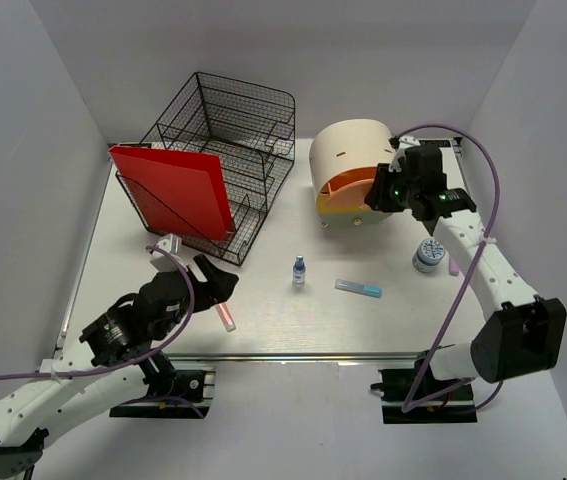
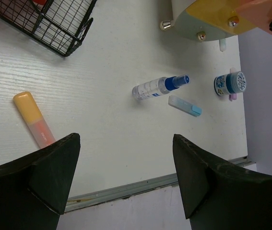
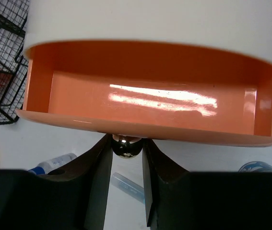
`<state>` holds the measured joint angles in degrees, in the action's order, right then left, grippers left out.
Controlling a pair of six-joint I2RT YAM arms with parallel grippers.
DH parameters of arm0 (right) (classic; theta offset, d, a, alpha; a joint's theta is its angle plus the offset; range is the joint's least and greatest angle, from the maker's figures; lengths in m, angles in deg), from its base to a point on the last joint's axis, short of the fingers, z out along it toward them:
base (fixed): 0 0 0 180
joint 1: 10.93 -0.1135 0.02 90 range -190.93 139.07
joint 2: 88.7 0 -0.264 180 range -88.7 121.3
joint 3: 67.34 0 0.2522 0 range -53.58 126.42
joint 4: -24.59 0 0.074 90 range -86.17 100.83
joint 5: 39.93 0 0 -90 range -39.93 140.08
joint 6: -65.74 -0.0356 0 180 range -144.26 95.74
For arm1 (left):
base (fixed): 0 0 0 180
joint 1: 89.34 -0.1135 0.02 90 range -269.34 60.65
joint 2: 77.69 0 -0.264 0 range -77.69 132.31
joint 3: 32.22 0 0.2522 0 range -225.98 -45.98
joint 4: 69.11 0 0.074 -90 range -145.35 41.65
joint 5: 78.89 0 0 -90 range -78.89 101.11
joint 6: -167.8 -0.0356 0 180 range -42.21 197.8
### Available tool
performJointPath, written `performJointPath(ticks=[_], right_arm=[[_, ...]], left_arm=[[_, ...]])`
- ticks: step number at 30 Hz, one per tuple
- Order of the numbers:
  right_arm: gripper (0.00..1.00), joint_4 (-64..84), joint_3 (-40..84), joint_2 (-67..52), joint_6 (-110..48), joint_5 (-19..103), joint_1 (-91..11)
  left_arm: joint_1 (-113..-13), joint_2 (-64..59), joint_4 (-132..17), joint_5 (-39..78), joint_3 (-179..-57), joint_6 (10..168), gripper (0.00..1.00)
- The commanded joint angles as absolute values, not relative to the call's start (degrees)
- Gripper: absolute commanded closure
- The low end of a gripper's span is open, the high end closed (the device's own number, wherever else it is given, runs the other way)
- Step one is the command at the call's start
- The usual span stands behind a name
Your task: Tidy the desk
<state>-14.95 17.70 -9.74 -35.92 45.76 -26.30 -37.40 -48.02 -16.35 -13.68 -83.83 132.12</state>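
Note:
The white desk carries loose items. My right gripper is at the round beige drawer unit, shut on the shiny metal knob of its orange drawer, which stands pulled out and looks empty. My left gripper hangs open over the desk's front left, with nothing between its fingers. An orange-pink highlighter lies just beyond its left finger. Near the middle are a small spray bottle with a blue cap and a light blue tube.
A black wire mesh tray with a red folder leaning in it stands at the back left. A round blue-and-white container and a small pink item lie at the right, under my right arm. A silver rail runs along the front edge.

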Motion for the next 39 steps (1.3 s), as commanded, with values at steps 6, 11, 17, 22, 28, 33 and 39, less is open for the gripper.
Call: performJointPath(ticks=[6,11,17,22,28,33,39], right_arm=[[0.86,-14.48,13.13,-16.1,-36.3,44.1,-26.22],[0.76,-13.87,11.81,-16.1,-36.48,43.48,-26.04],[0.28,-14.04,11.72,-16.36,-33.67,40.42,-26.13],[0.12,-14.74,11.19,-18.91,-30.51,38.39,-25.96],[0.11,-17.73,9.88,-21.54,-25.23,34.44,-25.95],[0.12,-20.54,7.24,-24.54,-17.07,28.03,-25.78],[0.74,-25.9,6.18,-28.48,-8.1,22.32,-25.17]], left_arm=[[-37.58,-48.16,-16.85,-13.58,-82.89,132.9,0.13],[-37.58,-47.99,-16.94,-13.41,-82.89,132.99,0.13],[-37.58,-48.43,-15.8,-13.76,-82.98,133.17,0.12],[-37.58,-48.16,-14.13,-14.55,-83.16,133.52,0.12],[-37.58,-45.8,-11.06,-16.31,-83.42,135.1,0.11],[-37.58,-42.81,-12.18,-15.79,-82.63,135.02,0.13],[-36.97,-33.5,-27.99,-7.18,-82.89,120.38,0.34]])
